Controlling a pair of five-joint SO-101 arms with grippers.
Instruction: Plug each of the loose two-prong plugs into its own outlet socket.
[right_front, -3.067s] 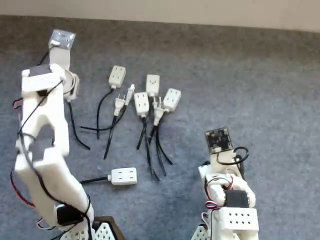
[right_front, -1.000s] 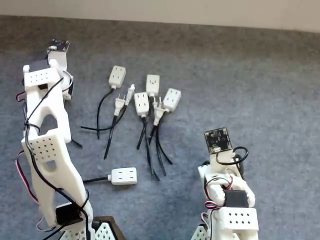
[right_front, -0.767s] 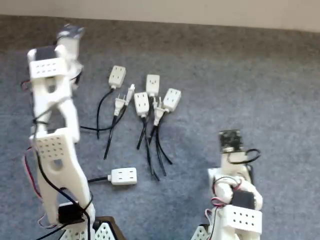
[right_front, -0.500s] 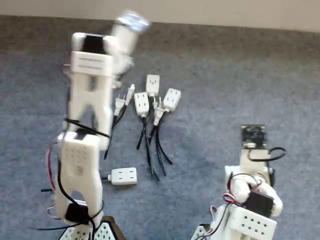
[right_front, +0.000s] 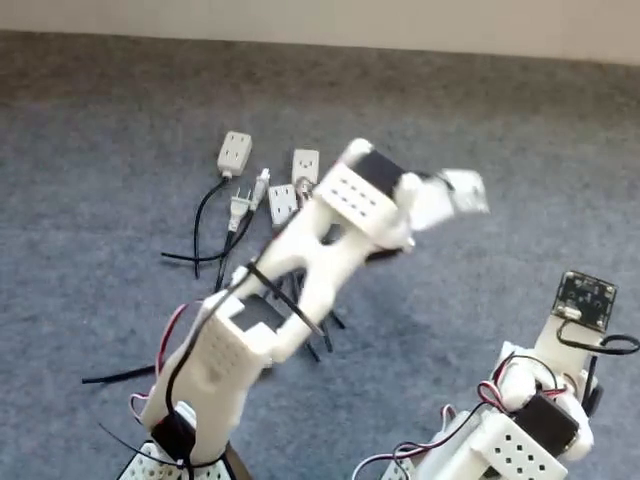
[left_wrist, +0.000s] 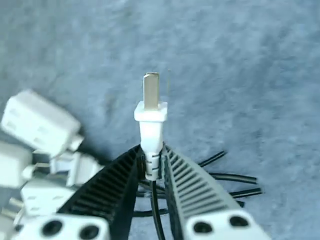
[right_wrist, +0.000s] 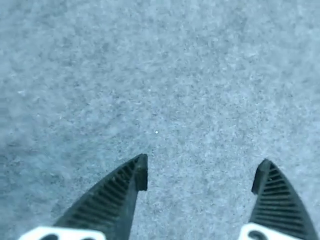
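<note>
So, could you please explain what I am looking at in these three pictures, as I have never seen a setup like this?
These are two small white robot arms standing side by side on a grey carpet. The overhead picture comes from a fixed camera looking down. In it the left arm stretches across the middle, and the right arm sits folded at the lower right. The other two pictures each come from a camera on one arm's wrist. On the carpet lie white outlet sockets with short black cords, and a loose plug. The left gripper is shut on a white plug, whose prongs point away from it. The right gripper is open over bare carpet and holds nothing.
</note>
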